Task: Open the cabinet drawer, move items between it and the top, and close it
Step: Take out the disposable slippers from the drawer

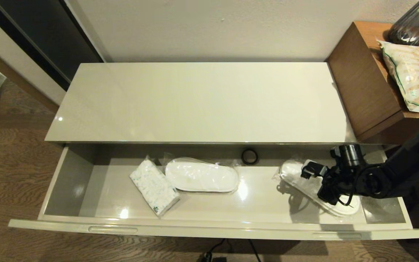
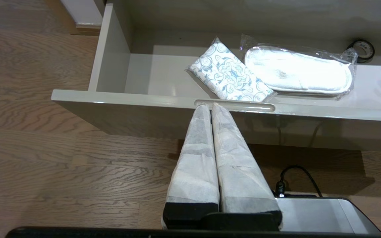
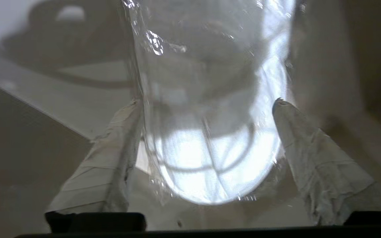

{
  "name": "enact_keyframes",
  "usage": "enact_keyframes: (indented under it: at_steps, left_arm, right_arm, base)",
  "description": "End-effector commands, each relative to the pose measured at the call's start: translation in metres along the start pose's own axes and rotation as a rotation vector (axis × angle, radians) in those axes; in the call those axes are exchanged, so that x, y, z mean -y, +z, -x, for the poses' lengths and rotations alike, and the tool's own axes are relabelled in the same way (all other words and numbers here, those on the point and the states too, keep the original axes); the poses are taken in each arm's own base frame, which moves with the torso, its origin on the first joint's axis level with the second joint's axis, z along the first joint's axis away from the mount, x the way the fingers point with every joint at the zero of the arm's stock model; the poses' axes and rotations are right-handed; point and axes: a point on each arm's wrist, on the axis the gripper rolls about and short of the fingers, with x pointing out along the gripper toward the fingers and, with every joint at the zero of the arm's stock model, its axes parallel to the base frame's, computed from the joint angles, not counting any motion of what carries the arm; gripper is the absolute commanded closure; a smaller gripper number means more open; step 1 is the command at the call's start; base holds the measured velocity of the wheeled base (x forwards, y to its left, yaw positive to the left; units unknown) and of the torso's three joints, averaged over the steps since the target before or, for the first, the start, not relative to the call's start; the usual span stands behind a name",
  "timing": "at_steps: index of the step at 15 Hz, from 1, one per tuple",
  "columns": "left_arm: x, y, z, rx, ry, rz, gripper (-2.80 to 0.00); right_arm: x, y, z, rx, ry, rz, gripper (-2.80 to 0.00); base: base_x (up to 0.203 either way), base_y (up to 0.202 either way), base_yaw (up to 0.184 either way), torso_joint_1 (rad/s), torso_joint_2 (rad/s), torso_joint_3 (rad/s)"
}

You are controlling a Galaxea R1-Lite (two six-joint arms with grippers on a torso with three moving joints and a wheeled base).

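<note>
The cabinet drawer point(image 1: 209, 227) stands pulled out below the bare glossy top point(image 1: 202, 102). Two wrapped white slipper pairs lie inside it: one near the middle point(image 1: 201, 175) point(image 2: 296, 71) and one at the right end point(image 1: 296, 174) point(image 3: 210, 158). My right gripper point(image 1: 320, 183) point(image 3: 207, 101) is down in the drawer, open, with a finger on either side of the right pair's rounded end. My left gripper point(image 2: 209, 105) is shut on nothing, low in front of the drawer front near its left slot point(image 2: 235, 106). It is out of the head view.
A blue-patterned tissue pack point(image 1: 154, 186) point(image 2: 230, 76) lies left of the middle slippers. A black tape roll point(image 1: 249, 156) sits at the drawer's back. A brown side table point(image 1: 362, 83) at the right carries a snack bag point(image 1: 416, 76) and a dark vase point(image 1: 416, 22). A cable point(image 2: 296, 178) lies on the floor.
</note>
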Motion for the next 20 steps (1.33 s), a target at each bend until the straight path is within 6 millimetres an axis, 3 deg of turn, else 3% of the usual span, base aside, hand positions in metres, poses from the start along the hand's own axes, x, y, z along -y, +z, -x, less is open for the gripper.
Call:
enact_keyframes:
  at_steps: [1,6,13,14,15,20]
  left_arm:
    - [0.000,0.000,0.000,-0.001,0.001,0.001,0.00]
    - [0.000,0.000,0.000,-0.001,0.001,0.001,0.00]
    - [0.000,0.000,0.000,-0.001,0.001,0.000,0.00]
    - [0.000,0.000,0.000,-0.001,0.001,0.002,0.00]
    - [0.000,0.000,0.000,-0.001,0.001,0.000,0.00]
    - [0.000,0.000,0.000,-0.001,0.001,0.000,0.00]
  right_arm:
    - [-0.009,-0.004,-0.021,-0.019,0.025,0.008,-2.80]
    - [-0.012,-0.005,-0.028,-0.012,0.029,0.008,-2.80]
    - [-0.022,-0.008,-0.056,0.016,0.000,0.006,-2.80]
    - [-0.021,-0.007,-0.057,0.019,-0.002,0.007,-1.66]
    - [-0.021,-0.007,-0.056,0.015,0.001,0.006,0.00]
    - [-0.012,0.001,-0.041,0.037,-0.021,0.002,0.00]
  base:
    - [0.000,0.000,0.000,0.000,0.00,0.000]
    - [0.000,0.000,0.000,0.000,0.00,0.000]
    - [0.000,0.000,0.000,0.000,0.00,0.000]
    - [0.000,0.000,0.000,0.000,0.00,0.000]
    - [0.000,0.000,0.000,0.000,0.00,0.000]
    - [0.000,0.000,0.000,0.000,0.00,0.000]
